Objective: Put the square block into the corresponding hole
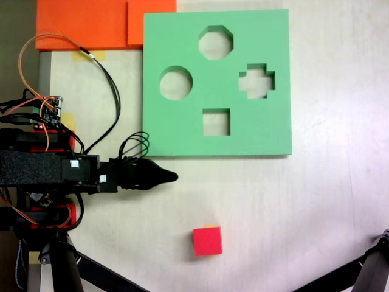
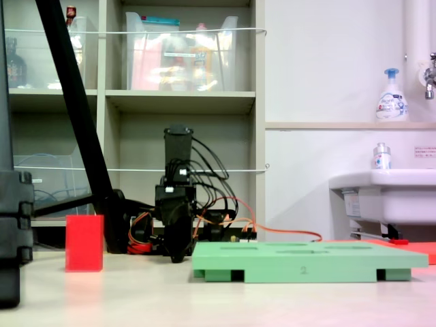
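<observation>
In a fixed view from above, the arm (image 1: 67, 170) stretches from the 9 o'clock edge toward 3 o'clock, raised, with its gripper angled steeply down. Its gripper (image 1: 172, 176) tapers to one dark tip, the jaws stacked, so their gap stays hidden.

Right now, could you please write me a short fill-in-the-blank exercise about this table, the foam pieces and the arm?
1. The red cube rests on the ____, apart from the green foam board.
2. The board's square cutout holds ____.
3. Seen from above, the cutout nearest the board's right edge is ____-shaped.
4. The arm's fingers grip ____.

Missing words: table; nothing; cross; nothing
</observation>
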### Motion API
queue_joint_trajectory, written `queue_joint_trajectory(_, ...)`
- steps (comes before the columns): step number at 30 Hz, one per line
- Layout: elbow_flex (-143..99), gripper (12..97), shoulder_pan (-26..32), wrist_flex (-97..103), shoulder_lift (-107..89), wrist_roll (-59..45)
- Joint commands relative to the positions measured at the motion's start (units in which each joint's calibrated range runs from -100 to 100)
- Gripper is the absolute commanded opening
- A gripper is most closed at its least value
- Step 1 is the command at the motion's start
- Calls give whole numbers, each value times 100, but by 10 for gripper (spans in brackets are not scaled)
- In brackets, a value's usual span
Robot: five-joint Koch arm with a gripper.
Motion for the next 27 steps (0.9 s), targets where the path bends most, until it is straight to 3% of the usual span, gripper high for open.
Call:
queue_joint_trajectory(1,-265,494,-20,-43,-41,-39)
queue_joint_trajectory(27,-265,493,-34,-43,-41,44)
